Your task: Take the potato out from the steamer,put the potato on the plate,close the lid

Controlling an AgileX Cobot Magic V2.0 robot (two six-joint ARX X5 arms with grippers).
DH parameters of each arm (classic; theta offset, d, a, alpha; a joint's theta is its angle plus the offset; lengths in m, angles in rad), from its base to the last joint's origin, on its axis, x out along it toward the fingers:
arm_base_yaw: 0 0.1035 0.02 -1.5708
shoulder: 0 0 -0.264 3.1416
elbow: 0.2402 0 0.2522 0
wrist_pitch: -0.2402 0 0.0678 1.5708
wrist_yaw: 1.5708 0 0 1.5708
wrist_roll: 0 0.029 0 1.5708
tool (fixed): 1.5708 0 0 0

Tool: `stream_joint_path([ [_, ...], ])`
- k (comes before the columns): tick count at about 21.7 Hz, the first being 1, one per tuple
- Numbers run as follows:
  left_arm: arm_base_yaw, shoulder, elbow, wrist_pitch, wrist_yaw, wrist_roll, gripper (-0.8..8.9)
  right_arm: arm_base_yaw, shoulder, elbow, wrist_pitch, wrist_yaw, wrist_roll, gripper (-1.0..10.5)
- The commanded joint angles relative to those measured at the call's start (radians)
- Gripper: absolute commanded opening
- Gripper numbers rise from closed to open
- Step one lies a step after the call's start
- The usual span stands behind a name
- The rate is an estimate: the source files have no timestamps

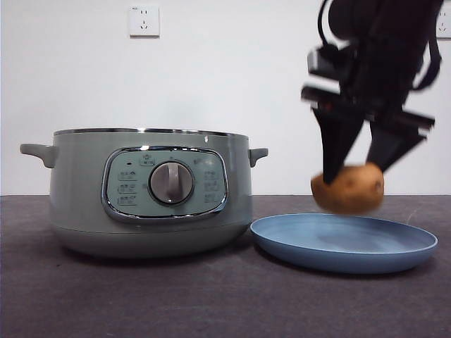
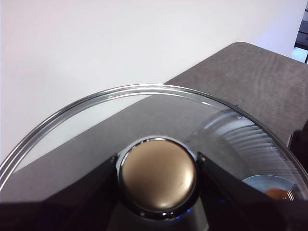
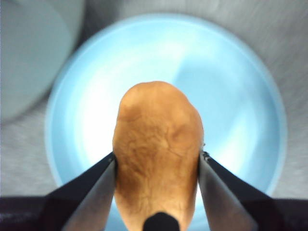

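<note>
At the upper right of the front view, the right gripper [image 1: 356, 169] hangs down from a dark arm with its two black jaws clamped on either side of the potato [image 1: 349, 188]. That potato sits at the jaw tips, clear of the surface, just above the middle of the plate [image 1: 394, 257]. From the right wrist view the potato [image 3: 156, 149] fills the gap between the jaws, and the light-blue plate [image 3: 240, 96] spreads out beneath it, blurred.

To the left of the plate in the front view stands the steamer [image 1: 77, 204], uncovered, its chrome rim bare and its silver dial [image 1: 171, 183] facing forward. Plate and steamer lie just beside one another on the dark table [image 1: 211, 303].

The left gripper [image 2: 158, 175] grips the lid [image 2: 96, 103] by its knob [image 2: 158, 174], a jaw pressed to each side; it is outside the front view. Through the glass at the lower right of that wrist view, a sliver of the plate [image 2: 260, 182] with the potato [image 2: 276, 193] shows.
</note>
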Motion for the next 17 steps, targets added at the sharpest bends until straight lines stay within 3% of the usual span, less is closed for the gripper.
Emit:
stream_joint_path([
  [1, 0.000, -0.015, 0.010, 0.049, 0.000, 0.009, -0.08, 0.003, 0.012, -0.084, 0.071, -0.001, 0.016, -0.1],
  [10, 0.000, -0.015, 0.010, 0.040, 0.000, 0.009, -0.08, 0.002, 0.018, -0.141, 0.142, 0.000, 0.017, 0.2],
  [15, 0.000, -0.015, 0.010, 0.031, 0.000, 0.009, -0.08, 0.002, 0.018, -0.141, 0.139, 0.002, 0.017, 5.0],
  [17, 0.000, -0.015, 0.010, 0.031, 0.001, 0.009, -0.08, 0.002, 0.018, -0.140, 0.140, 0.002, 0.017, 5.7],
])
